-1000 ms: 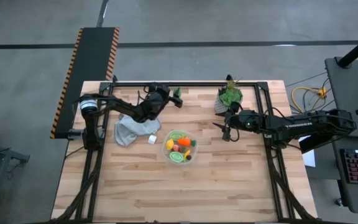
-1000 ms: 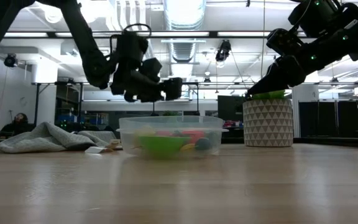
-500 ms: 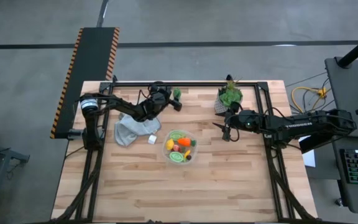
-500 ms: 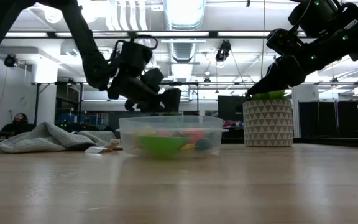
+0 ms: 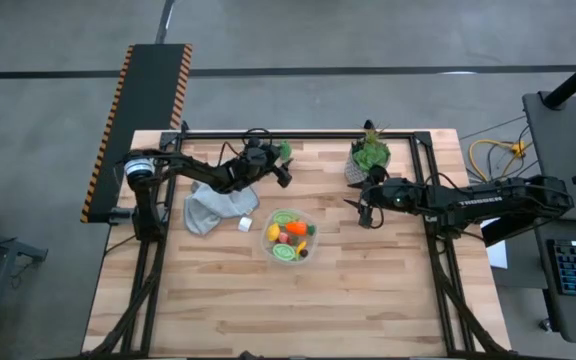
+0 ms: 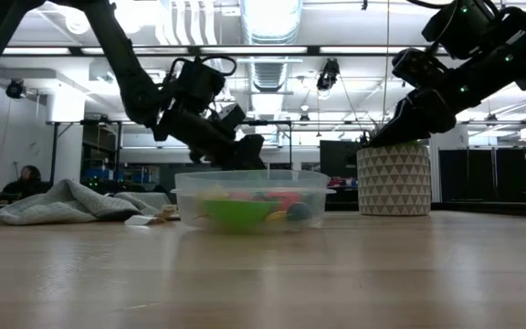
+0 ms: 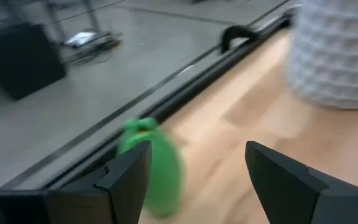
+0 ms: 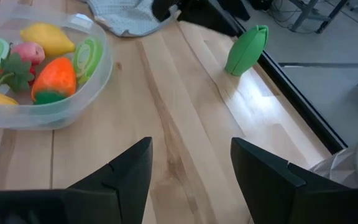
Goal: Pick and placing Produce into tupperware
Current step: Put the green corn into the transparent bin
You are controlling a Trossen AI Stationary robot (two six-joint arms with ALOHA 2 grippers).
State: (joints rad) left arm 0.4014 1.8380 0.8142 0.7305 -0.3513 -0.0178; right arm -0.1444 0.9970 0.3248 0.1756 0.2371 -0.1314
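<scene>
Pale wooden planks make up your table [image 5: 368, 290], framed by a dark rail, with grey concrete floor all around it. Take the tupperware [image 5: 290, 236] as your landmark: it sits near the middle of the table, and you can see most of the produce [image 8: 53, 79] already lying inside it, an orange piece, a yellow one, a pink one and several green ones.

One green piece [image 5: 285, 151] is not in there. It lies on the wood at the far edge of the table, well apart from the tupperware and close against the rail. Your left gripper [image 5: 282, 176] hangs between that green piece and the tupperware, nearer the green piece, with its jaws standing apart and nothing between them; the left wrist view shows the green piece just ahead of the fingers [image 7: 129, 180], not yet touched.

Your right gripper [image 5: 363, 211] waits off to the tupperware's right side, above the table, its jaws likewise parted and empty. Just behind it stands the potted plant [image 5: 369, 156], at the far edge of the table.

On the tupperware's left you have a crumpled grey cloth [image 5: 211, 207], and a small white cube [image 5: 245, 224] lies between cloth and tupperware, near both.
</scene>
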